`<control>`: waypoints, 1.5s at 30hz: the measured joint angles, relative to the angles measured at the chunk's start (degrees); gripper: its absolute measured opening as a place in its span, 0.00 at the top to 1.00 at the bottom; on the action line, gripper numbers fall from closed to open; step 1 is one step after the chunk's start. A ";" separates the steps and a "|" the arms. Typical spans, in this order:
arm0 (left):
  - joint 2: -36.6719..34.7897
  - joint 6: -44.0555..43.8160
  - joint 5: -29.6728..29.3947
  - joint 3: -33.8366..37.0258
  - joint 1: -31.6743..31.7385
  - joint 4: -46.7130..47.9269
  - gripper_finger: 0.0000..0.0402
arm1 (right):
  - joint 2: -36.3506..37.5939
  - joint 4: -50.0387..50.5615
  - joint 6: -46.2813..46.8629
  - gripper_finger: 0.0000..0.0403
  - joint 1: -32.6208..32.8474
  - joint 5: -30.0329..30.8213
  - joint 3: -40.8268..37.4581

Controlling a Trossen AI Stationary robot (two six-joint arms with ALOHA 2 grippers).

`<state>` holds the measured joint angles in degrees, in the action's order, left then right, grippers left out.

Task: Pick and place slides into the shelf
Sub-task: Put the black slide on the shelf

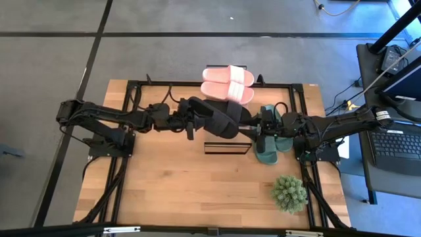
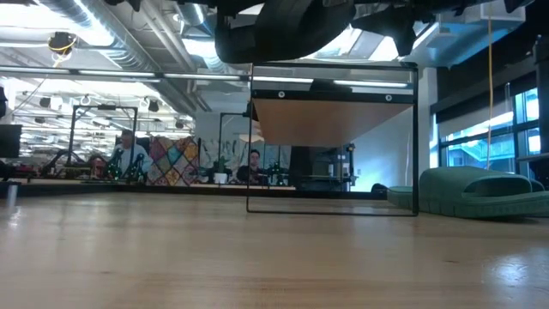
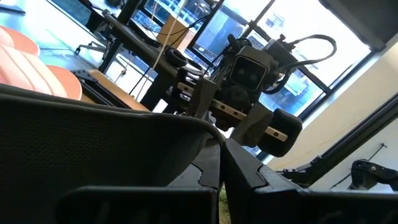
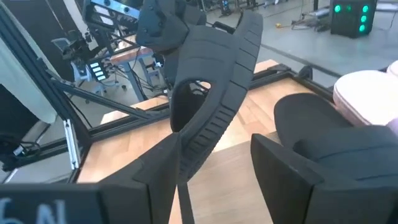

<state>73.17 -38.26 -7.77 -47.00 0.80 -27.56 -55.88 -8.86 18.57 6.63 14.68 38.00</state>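
Wooden table under both arms, a small green plant out past the right gripper, and a busy workshop with seated people glowing behind the shelf in the low view. One black slide rests on the shelf and the other hangs mid-air over the shelf between the two grippers, its far end cut off above the low view. The left gripper seems clamped on one black slide, the right gripper looks partly open against it, pink slides beyond, green slides beneath it.
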 joint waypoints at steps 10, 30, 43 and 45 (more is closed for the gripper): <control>0.00 -0.02 1.40 0.00 -0.04 -0.03 1.00 | 0.26 -1.16 -2.76 0.51 -0.04 -6.52 0.00; 0.02 -9.89 3.44 0.00 0.56 -0.14 1.00 | 0.45 -0.79 -4.32 0.14 -0.04 -11.97 0.00; 0.02 -15.78 2.25 0.00 1.20 0.13 1.00 | 0.42 -1.84 4.72 0.20 -0.05 -6.78 0.00; 0.02 -15.23 2.09 0.00 1.20 0.14 1.00 | 0.44 -2.11 5.63 0.22 -0.19 -6.78 0.00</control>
<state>73.19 -53.49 -5.68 -47.00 2.00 -27.42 -55.44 -10.97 24.20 6.44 7.90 38.00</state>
